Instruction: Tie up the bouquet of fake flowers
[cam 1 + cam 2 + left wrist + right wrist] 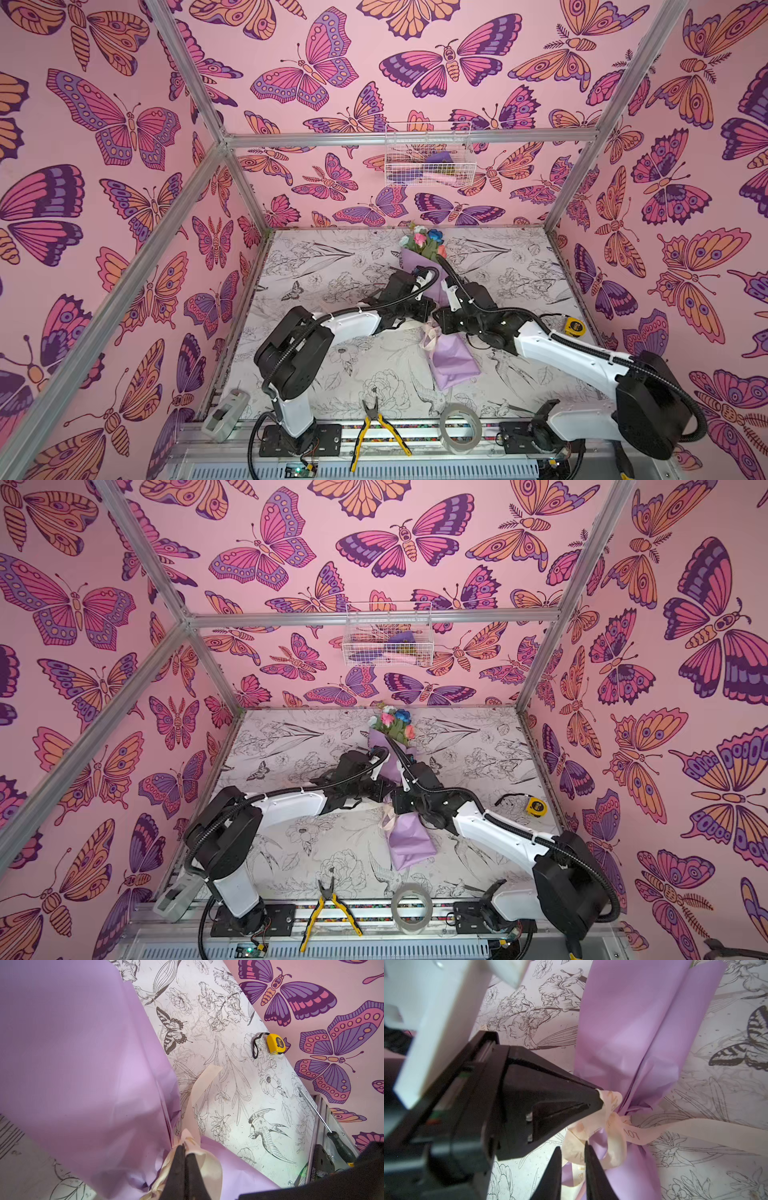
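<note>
The bouquet (455, 361) lies lengthwise mid-table in both top views, lilac paper cone with its fake flowers (426, 241) at the far end. A cream ribbon (616, 1132) is wound round its pinched waist, one tail trailing over the table. My left gripper (184, 1147) is shut on a ribbon loop at the waist; the right wrist view shows its black tip (599, 1099) pinching the ribbon. My right gripper (573, 1147) stands slightly open right beside it, a ribbon loop lying in the gap between its fingers. In both top views the wrists hide both grippers' tips.
A yellow tape measure (575, 325) lies near the right wall. Yellow-handled pliers (376, 419), a tape roll (459, 428) and a white device (226, 413) sit along the front edge. A screwdriver (324, 1120) rests by the rail. A wire basket (428, 156) hangs on the back wall.
</note>
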